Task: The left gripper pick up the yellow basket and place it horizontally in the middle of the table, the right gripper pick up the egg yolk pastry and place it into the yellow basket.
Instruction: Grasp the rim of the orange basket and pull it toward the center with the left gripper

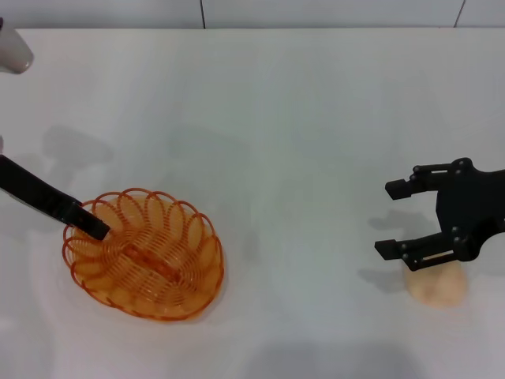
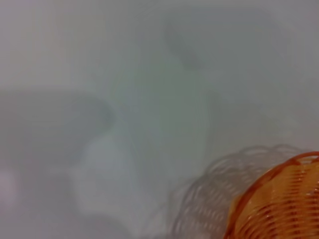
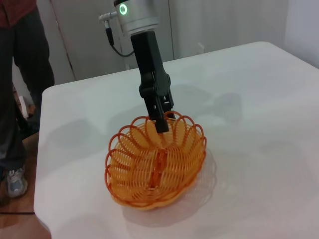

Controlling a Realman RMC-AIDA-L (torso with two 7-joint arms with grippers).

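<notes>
The yellow basket (image 1: 144,254) rests on the white table (image 1: 276,118) at the near left, its long axis running diagonally. My left gripper (image 1: 96,227) reaches in from the left and is closing on the basket's rim. The right wrist view shows the same gripper at the basket (image 3: 157,167). A piece of the basket (image 2: 279,204) fills one corner of the left wrist view. At the near right lies the egg yolk pastry (image 1: 435,286). My right gripper (image 1: 393,219) hovers open just above and beside it, fingers pointing left, nothing between them.
A person (image 3: 20,74) stands beside the table's left edge in the right wrist view. The table's back edge meets a grey wall (image 1: 237,12). Bare white surface lies between basket and pastry.
</notes>
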